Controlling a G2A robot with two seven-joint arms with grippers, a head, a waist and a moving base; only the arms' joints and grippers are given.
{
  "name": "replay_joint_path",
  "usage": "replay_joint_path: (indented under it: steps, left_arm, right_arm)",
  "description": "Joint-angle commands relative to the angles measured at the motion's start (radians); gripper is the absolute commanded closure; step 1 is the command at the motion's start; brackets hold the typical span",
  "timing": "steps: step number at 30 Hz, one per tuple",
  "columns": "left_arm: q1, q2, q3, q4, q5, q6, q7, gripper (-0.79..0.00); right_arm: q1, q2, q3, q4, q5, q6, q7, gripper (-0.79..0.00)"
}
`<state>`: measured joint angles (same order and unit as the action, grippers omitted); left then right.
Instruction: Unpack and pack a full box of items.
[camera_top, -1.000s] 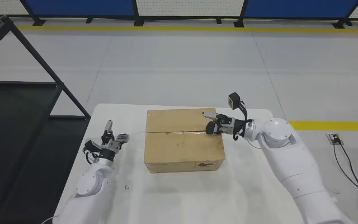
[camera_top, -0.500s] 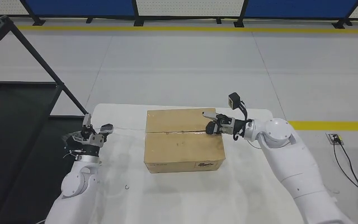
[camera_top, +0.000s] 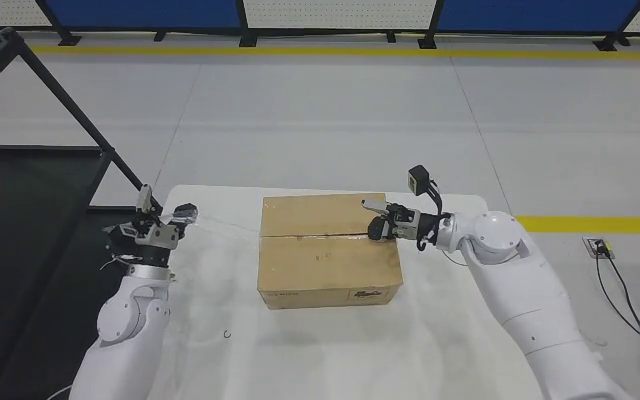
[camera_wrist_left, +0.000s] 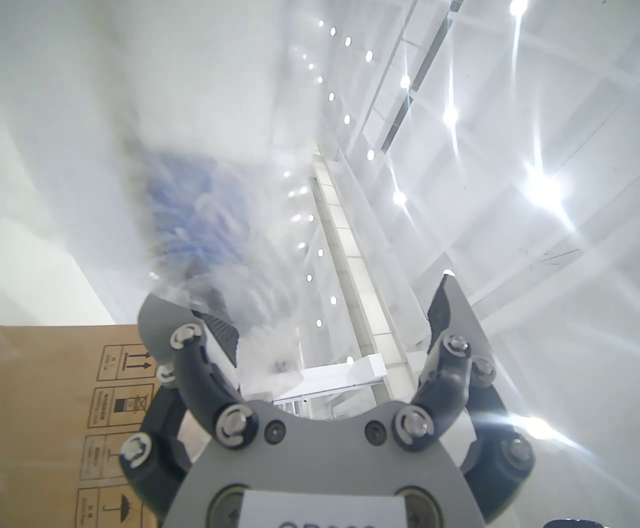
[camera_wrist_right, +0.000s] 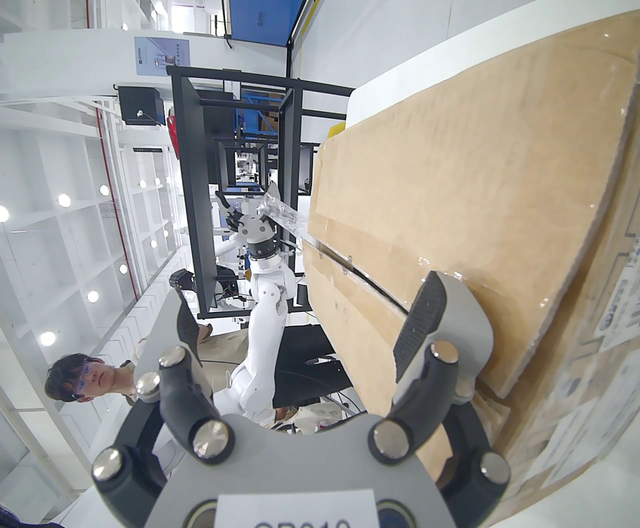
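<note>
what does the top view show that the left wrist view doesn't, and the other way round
Top view: the white table, the whole top of the closed cardboard box with its centre seam, and the right gripper, open, at one end of that seam. Left wrist view: ceiling lights overhead and the printed handling symbols on the box's side. Both: the box, the open left gripper, and the clear tape strip at that gripper.
</note>
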<state>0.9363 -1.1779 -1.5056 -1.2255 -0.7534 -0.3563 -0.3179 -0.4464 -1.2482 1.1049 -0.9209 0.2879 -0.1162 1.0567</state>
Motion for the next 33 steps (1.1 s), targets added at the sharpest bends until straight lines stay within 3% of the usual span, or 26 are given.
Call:
replay_joint_path:
  steps: [1,19,33]
  left_arm:
    - [-0.008,-0.001,-0.001,0.007,-0.010,0.000,-0.026,-0.785]
    - [-0.069,0.018,0.051,0.163,0.197,0.192,-0.297,-0.785]
    - [-0.050,0.020,-0.037,0.148,0.107,0.126,-0.166,-0.785]
  right_arm:
    - [0.000,0.000,0.000,0.000,0.000,0.000,0.000,-0.785]
    - [0.000,0.000,0.000,0.000,0.000,0.000,0.000,-0.785]
    - [0.000,0.000,0.000,0.000,0.000,0.000,0.000,-0.785]
